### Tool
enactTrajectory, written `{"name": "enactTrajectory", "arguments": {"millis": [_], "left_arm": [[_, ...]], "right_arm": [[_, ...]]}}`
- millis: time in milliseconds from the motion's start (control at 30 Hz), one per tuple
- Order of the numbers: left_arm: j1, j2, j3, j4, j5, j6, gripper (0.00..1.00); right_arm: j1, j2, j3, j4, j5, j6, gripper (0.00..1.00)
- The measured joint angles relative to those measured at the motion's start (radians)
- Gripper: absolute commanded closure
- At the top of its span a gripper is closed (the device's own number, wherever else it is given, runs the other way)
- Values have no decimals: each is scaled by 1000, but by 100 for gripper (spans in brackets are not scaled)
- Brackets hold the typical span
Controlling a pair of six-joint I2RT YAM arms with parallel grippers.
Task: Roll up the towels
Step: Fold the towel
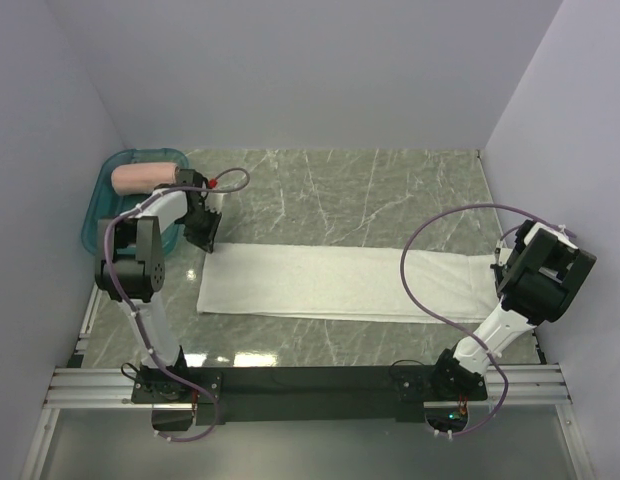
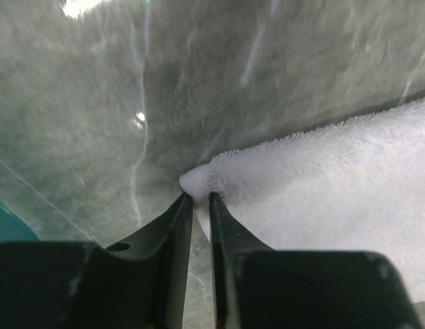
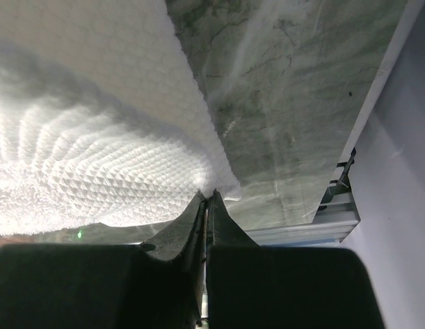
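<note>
Jaws pinch the white towel corner over the marble table.

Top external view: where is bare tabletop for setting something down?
Free: the marble table between the back wall and the white towel, right of the teal tray; also a narrower strip between towel and arm bases. Crowded: far left, tray with rolled pink towel beside the left gripper; right end, right gripper pinching the towel.
</note>
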Motion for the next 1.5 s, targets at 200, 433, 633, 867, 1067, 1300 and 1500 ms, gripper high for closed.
{"name": "enactTrajectory", "arguments": {"millis": [200,433,633,867,1067,1300,1500], "left_arm": [[-27,62,90,3,-48,-37,86],[-32,211,328,8,-82,-67,71],[-28,227,405,8,-48,-99,49],[-28,83,344,-8,18,-105,43],[-28,-29,293,-24,63,-107,41],[-28,-55,234,-41,76,-103,39],[-28,-57,226,-49,77,-104,39]], "right_arm": [[13,0,0,-2,-3,-13,80],[41,-2,103,-62,-113,-31,57],[48,-23,255,-69,-190,13,54],[48,-28,190,-38,-210,106,54],[49,2,118,13,-213,162,54],[62,24,57,75,-188,196,55],[70,34,60,75,-164,214,55]]}}
